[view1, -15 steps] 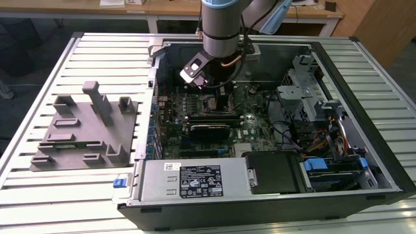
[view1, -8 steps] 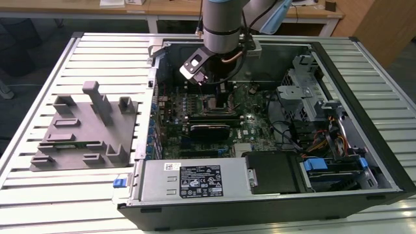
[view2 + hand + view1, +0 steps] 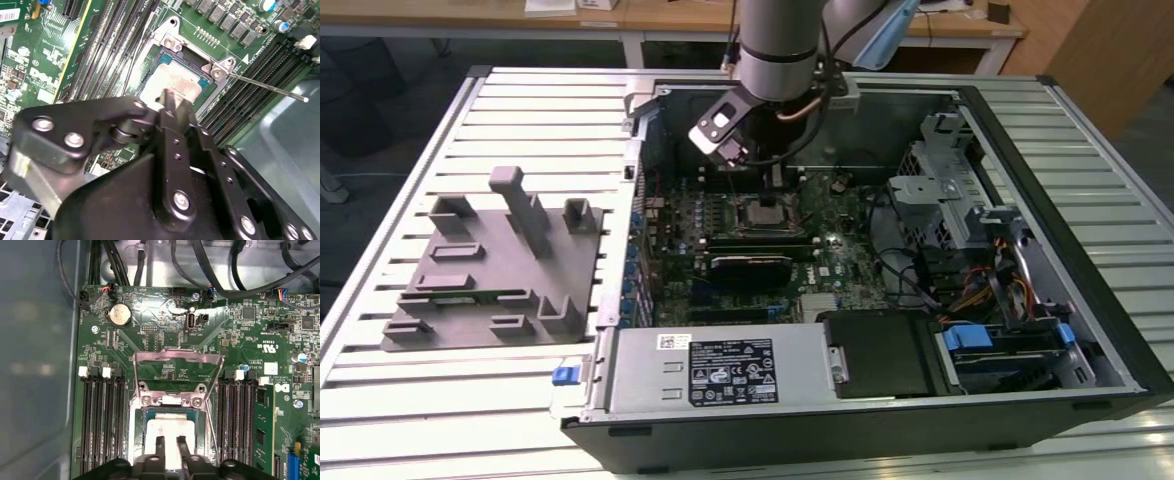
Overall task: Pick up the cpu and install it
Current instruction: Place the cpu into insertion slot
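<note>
Although the cpu (image 3: 170,427) lies flat in the socket (image 3: 172,400), part of its silvery top is covered by the gripper (image 3: 171,442), which hangs directly over the socket. The fingers (image 3: 160,447) stand only narrowly parted and grip nothing. Whether their tips touch the cpu I cannot tell. In the exterior view the fingers can be seen above the socket.

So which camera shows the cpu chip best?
The first wrist view: the cpu lies square-on in its socket, the gripper over one edge. The second wrist view shows the cpu slanted, partly hidden. In the exterior view it is too small to tell.
</note>
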`<action>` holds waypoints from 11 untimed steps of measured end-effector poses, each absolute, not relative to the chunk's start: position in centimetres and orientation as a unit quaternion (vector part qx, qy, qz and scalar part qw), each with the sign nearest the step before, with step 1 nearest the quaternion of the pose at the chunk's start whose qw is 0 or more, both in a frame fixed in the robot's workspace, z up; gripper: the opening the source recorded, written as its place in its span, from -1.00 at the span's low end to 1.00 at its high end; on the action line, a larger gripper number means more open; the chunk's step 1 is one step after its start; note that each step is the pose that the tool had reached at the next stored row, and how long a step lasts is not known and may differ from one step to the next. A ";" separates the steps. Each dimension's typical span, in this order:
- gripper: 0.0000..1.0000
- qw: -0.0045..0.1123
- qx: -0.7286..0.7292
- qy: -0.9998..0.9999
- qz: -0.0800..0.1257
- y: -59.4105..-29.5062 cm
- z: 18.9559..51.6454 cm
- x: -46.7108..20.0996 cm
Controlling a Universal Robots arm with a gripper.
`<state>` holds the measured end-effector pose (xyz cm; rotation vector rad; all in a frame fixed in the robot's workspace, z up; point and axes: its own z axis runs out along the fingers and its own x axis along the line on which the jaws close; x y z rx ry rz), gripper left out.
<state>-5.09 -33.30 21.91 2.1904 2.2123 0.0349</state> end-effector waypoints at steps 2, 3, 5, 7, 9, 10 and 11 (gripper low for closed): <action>-0.77 0.014 0.704 0.710 0.011 -33.3 22.1 -5.1; -0.77 0.013 0.703 0.711 0.011 -33.3 22.2 -5.1; -0.79 0.013 0.703 0.711 0.010 -33.3 22.4 -5.1; -0.79 0.013 0.703 0.711 0.010 -33.3 22.6 -5.1; -0.79 0.013 0.703 0.711 0.010 -33.3 22.8 -5.1; -0.79 0.013 0.703 0.711 0.010 -33.3 22.9 -5.1; -0.79 0.013 0.703 0.711 0.010 -33.3 23.0 -5.1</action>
